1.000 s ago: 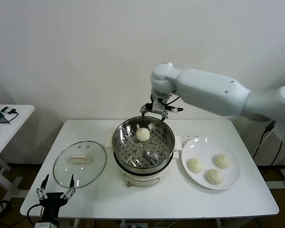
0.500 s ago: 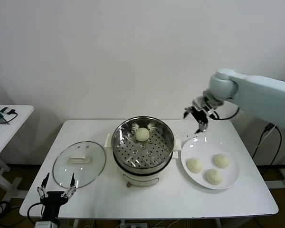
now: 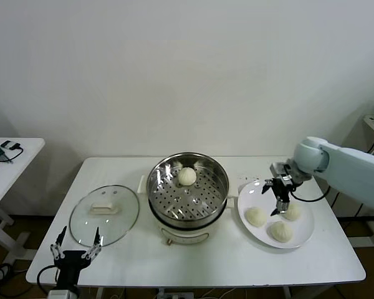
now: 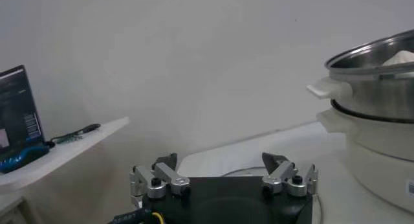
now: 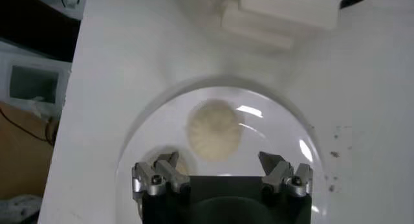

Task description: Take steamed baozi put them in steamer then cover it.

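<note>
The steamer point(image 3: 202, 199), a shiny steel pot on a cream base, stands mid-table with one baozi point(image 3: 187, 176) on its perforated tray. Three more baozi point(image 3: 256, 216) lie on the white plate point(image 3: 306, 232) to its right. My right gripper point(image 3: 279, 199) is open and empty, low over the plate between the two rear buns. In the right wrist view the open gripper point(image 5: 220, 170) hovers just short of one baozi point(image 5: 215, 129); another is half hidden by a finger. My left gripper point(image 3: 75, 254) is open and parked at the table's front left corner, also shown in the left wrist view point(image 4: 223, 170).
The glass lid point(image 3: 105, 213) lies flat on the table left of the steamer. A small side table point(image 3: 6, 156) with gadgets stands far left. The steamer's side point(image 4: 381, 115) shows to one side of the left gripper. The wall is close behind the table.
My right arm swung from above the steamer's back rim to the right and down over the plate. The baozi stays in the steamer. The left arm has not moved.
</note>
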You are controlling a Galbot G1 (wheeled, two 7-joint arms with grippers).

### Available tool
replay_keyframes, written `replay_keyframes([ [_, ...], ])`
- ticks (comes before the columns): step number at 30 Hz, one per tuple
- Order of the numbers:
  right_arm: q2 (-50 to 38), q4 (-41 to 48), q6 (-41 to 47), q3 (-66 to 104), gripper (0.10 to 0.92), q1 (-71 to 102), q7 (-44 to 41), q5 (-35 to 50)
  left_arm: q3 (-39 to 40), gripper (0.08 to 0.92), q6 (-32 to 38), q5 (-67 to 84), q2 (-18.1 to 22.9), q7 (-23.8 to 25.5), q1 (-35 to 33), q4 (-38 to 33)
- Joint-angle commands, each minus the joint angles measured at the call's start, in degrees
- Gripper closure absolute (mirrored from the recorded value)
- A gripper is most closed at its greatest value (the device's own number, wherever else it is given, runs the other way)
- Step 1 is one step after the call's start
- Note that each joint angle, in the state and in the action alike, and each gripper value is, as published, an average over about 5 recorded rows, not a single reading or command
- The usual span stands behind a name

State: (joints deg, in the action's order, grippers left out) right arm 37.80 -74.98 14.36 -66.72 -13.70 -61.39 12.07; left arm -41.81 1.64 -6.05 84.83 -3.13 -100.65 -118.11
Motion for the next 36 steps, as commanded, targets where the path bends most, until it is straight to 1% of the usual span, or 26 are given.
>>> replay_keyframes([
  [1, 2.2, 4.3, 1.9, 8.2, 0.203, 11.1, 0.2, -2.8, 0.2, 0.177, 0.0, -0.7, 0.2, 0.0, 0.1, 0.3],
  [9, 6.2, 7.8, 1.1, 9.0, 0.203, 10.4, 0.2, -3.6, 0.0, 0.177, 0.2, -0.9, 0.4, -0.1, -0.1, 0.8],
  [28, 8.8, 11.1, -0.2, 9.2, 0.204, 10.8, 0.2, -6.5, -0.4, 0.177, 0.2, -0.4, 0.3, -0.4, 0.2, 1.4],
  [31, 8.8, 11.2, -0.3, 9.4, 0.22, 11.1, 0.2, -6.6, -0.4, 0.177, 0.2, -0.4, 0.3, -0.4, 0.2, 1.5],
  [36, 8.6, 10.8, -0.3, 9.7, 0.276, 10.8, 0.1, -6.3, -0.3, 0.177, 0.2, -0.4, 0.3, -0.4, 0.4, 1.5],
])
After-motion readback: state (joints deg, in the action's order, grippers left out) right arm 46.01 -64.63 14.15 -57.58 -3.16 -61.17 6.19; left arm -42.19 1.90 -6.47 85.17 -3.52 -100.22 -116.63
